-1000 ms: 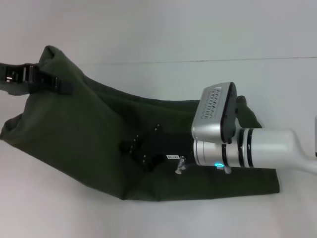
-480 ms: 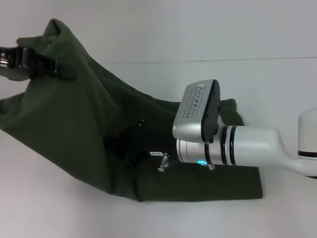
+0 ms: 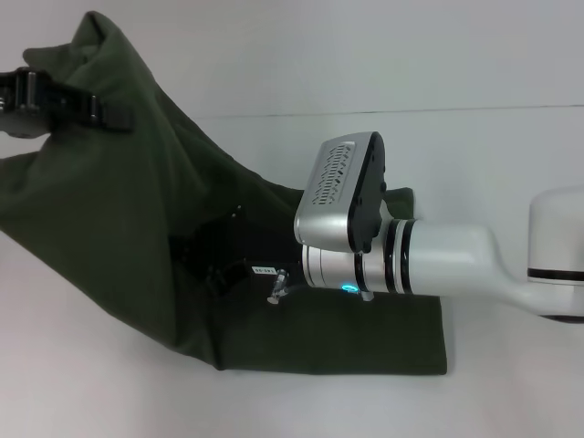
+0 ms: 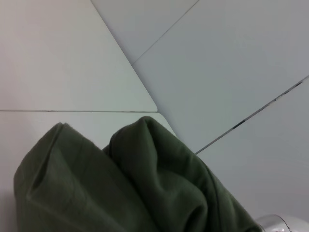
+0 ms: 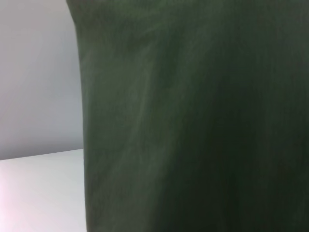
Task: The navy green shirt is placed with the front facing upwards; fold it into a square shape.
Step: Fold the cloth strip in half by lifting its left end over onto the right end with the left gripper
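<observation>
Head view: navy green shirt (image 3: 137, 237) plain-side up, corner lifted, clamped in left gripper (image 3: 100, 114) jaws.

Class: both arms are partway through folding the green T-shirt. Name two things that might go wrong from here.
1. The left claw holds only a bunched corner of the dark olive-green cotton shirt aloft; it may slip out.
2. The right claw is dark against the cloth, and the near hem on the white table looks straight, but the fold may still end crooked.
</observation>
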